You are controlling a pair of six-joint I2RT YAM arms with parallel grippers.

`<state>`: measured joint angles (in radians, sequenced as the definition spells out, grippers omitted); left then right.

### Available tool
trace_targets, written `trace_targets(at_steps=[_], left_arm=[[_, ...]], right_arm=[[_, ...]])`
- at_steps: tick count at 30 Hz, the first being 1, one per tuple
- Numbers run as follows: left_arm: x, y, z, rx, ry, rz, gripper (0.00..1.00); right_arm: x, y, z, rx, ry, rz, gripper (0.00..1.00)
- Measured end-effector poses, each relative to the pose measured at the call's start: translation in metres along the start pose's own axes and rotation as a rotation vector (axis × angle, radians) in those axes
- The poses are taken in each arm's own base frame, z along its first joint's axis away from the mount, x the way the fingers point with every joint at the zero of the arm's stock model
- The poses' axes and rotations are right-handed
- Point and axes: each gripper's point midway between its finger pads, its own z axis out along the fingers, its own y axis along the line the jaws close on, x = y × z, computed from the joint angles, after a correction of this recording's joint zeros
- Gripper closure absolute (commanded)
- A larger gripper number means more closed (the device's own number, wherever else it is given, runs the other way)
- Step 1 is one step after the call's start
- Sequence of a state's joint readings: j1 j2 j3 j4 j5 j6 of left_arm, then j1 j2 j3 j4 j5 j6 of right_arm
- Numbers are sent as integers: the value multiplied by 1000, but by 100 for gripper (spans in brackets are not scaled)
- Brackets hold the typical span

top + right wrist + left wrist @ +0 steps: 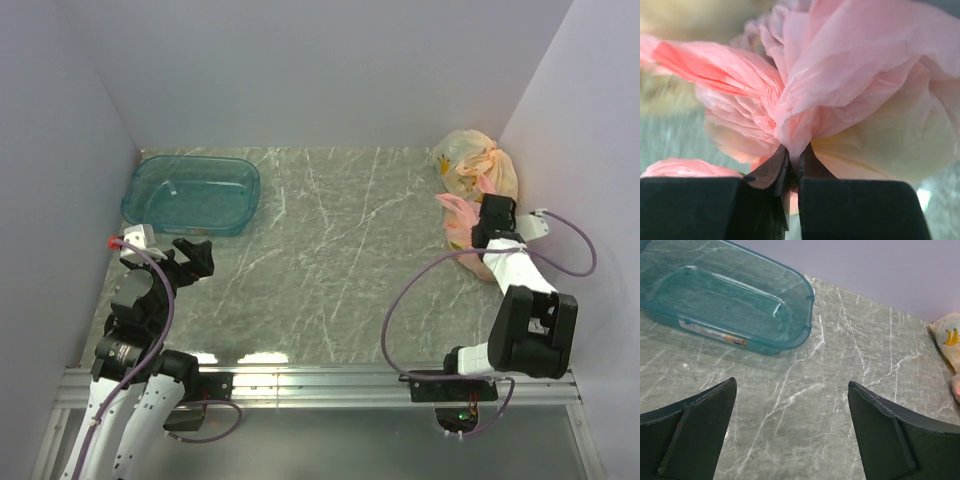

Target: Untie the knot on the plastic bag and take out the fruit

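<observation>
The pink plastic bag [458, 214] lies at the table's right side, and in the right wrist view it [840, 75] fills the frame as crinkled folds. My right gripper [488, 222] [794, 152] is shut on a gathered twist of the bag's plastic. The fruit is hidden inside the bag; only a pale yellow bulge [900, 140] shows through the plastic. My left gripper [196, 255] [791, 385] is open and empty, high over the table at the left, far from the bag.
A teal plastic tub [190, 195] [805, 315] stands at the back left, just beyond my left gripper. A pale yellow bag with orange print [475, 162] [947, 337] sits in the back right corner, right behind the pink bag. Walls close in on both sides.
</observation>
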<state>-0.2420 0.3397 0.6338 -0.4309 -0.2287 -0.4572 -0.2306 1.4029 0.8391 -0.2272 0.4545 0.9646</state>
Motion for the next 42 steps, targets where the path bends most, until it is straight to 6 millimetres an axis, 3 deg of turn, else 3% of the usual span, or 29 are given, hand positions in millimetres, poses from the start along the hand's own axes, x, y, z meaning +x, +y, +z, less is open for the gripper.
trace_targets(at_steps=[4, 9, 14, 20, 23, 24, 27, 29, 35, 38, 42], left_arm=[[4, -3, 3, 11, 21, 4, 2], [18, -9, 11, 37, 87, 15, 3], [43, -21, 23, 92, 214, 17, 2], [80, -43, 35, 163, 410, -23, 1], [93, -63, 38, 209, 486, -38, 1], [97, -71, 38, 228, 507, -41, 1], [109, -98, 39, 281, 562, -42, 1], [115, -114, 38, 304, 588, -40, 2], [123, -157, 53, 314, 601, -26, 7], [128, -174, 65, 301, 592, -13, 10], [135, -195, 81, 288, 581, 11, 13]], right_arm=[[32, 35, -45, -154, 42, -132, 100], [92, 75, -114, -408, 146, -340, 100], [152, 95, -171, -638, 268, -513, 100], [238, 94, -216, -850, 433, -719, 100], [268, 82, -220, -887, 501, -813, 68], [273, 79, -222, -898, 515, -839, 52], [276, 76, -233, -951, 527, -889, 33], [266, 79, -244, -991, 511, -898, 29], [221, 93, -271, -1103, 400, -871, 33], [219, 95, -263, -1095, 394, -866, 37], [231, 84, -240, -1052, 429, -870, 47]])
